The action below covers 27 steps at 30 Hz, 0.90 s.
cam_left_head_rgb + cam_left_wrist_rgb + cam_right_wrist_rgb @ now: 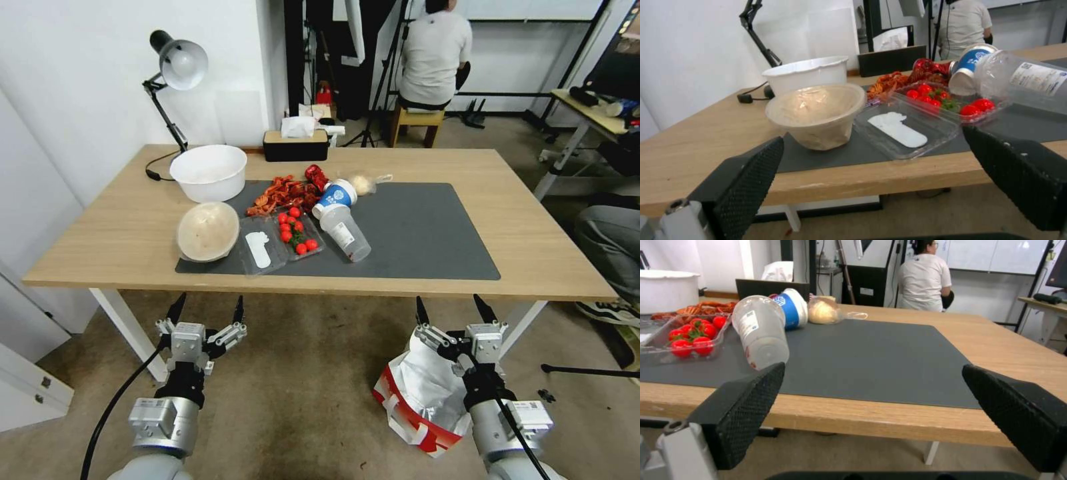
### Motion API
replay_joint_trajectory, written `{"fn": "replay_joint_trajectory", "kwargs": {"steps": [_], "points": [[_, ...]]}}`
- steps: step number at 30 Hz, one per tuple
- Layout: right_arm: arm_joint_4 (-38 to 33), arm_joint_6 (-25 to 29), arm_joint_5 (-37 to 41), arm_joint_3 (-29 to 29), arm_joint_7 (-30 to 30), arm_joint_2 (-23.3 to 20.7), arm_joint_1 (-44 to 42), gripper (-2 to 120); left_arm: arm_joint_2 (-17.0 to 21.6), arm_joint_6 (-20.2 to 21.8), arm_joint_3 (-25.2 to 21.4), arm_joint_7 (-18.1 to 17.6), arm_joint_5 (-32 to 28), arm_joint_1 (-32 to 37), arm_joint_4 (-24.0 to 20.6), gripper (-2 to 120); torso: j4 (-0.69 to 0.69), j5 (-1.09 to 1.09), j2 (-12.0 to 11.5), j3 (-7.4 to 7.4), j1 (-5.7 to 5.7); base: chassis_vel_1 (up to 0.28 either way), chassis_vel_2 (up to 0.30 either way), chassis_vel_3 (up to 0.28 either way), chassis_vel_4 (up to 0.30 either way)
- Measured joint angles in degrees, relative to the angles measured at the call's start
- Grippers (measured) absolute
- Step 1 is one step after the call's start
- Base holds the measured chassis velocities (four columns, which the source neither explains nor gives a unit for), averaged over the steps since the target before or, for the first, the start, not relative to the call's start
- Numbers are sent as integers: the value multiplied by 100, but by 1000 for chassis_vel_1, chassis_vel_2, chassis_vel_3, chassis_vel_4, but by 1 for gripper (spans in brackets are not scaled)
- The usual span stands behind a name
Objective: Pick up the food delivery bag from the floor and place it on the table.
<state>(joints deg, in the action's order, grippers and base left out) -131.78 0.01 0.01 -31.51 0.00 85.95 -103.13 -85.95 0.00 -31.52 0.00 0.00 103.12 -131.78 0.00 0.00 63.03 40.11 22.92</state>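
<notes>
The bag (420,400) sits on the floor (300,400) short of the desk (533,267) edge, right beneath my right gripper (453,313) — far from my left gripper (207,313) — and both sets of jaws gape wide, empty, aimed at the desk.

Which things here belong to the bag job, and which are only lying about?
Job: food delivery bag on the floor; table; right gripper above the bag, open.
Lying about: white bowl, tomato tray, clear cup, lamp; left gripper.
</notes>
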Motion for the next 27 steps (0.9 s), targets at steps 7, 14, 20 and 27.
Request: {"fn": "replay_joint_trajectory", "kwargs": {"steps": [7, 14, 20, 27], "points": [[0, 0, 0, 0, 0, 0, 0, 100, 0, 0, 0, 0, 0, 0, 0, 100, 0, 0, 0, 0, 0, 0, 0, 0, 0], [0, 0, 0, 0, 0, 0, 0, 100, 1, 4, 4, -6, -9, 0, -3, 100, 0, 0, 0, 0, 0, 0, 0, 0, 0], [-55, -268, 41, 2, -4, -18, -19, 100, 24, 344, 203, -262, -352, 2, -149, 100, 1, 0, 0, 0, 0, 0, 0, 0, 0], [-326, -1263, 230, 16, -58, -86, -94, 100, 102, 1279, 798, -958, -1341, 9, -563, 100, 0, 1, 0, 0, 0, 0, 0, 0, 0]]}}
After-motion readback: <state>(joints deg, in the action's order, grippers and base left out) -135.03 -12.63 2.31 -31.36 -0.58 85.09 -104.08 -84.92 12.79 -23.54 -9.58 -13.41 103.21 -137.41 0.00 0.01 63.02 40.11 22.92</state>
